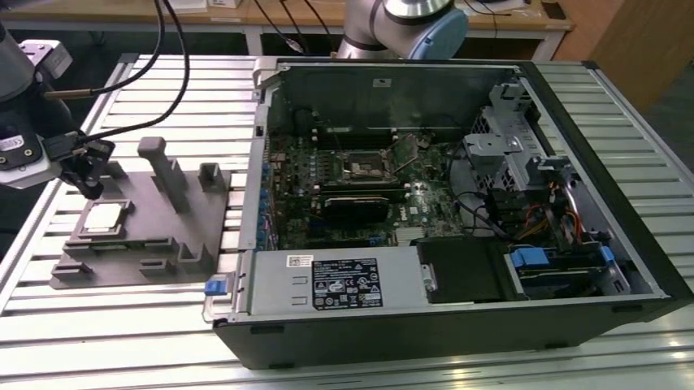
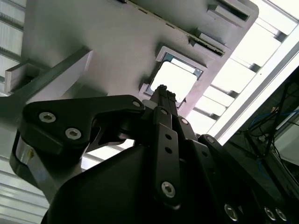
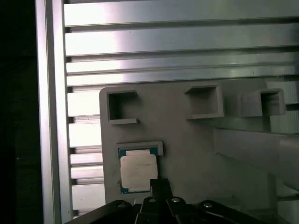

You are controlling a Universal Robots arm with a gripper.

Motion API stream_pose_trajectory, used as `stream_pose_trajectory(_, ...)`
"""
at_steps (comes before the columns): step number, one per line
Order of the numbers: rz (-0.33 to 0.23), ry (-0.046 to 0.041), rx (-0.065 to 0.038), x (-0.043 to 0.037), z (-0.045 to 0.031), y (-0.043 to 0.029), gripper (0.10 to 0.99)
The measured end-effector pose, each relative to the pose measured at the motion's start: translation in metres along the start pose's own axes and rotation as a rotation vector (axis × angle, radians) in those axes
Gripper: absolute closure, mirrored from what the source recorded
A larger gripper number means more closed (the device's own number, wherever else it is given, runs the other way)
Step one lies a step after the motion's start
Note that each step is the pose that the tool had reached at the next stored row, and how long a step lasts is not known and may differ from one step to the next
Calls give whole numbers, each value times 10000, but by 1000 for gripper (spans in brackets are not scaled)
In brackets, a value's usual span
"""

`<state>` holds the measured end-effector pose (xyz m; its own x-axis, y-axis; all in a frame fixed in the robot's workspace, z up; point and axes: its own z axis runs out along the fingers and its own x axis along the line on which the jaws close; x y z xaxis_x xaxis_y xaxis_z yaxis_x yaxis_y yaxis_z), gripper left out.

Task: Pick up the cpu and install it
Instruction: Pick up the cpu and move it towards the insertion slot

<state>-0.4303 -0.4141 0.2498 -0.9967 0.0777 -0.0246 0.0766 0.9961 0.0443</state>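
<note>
The cpu (image 1: 106, 216), a flat square chip with a pale metal top, lies in a shallow recess of the grey plastic fixture (image 1: 162, 258) at the exterior view's left. My gripper (image 1: 89, 190) hangs just above the fixture, close beside the chip's far edge and not touching it. In the second wrist view the fingers (image 2: 161, 95) are pressed together into one thin tip in front of the cpu (image 2: 175, 79), with nothing between them. The first wrist view has the cpu (image 3: 137, 171) beside the gripper (image 3: 159, 184) on the fixture (image 3: 187, 144). The motherboard socket (image 1: 363, 166) lies inside the open computer case.
The open computer case (image 1: 434, 325) takes up the middle and the exterior view's right, with a power supply (image 1: 336, 283) along its near side and drive bays (image 1: 521, 154). Upright blocks (image 1: 165, 171) rise from the fixture next to the gripper. Everything rests on a slatted aluminium table (image 1: 109, 341).
</note>
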Motion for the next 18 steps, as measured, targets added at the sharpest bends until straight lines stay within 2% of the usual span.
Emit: stream_pose_trajectory(18,0,-2,-1,117,317,-54,980)
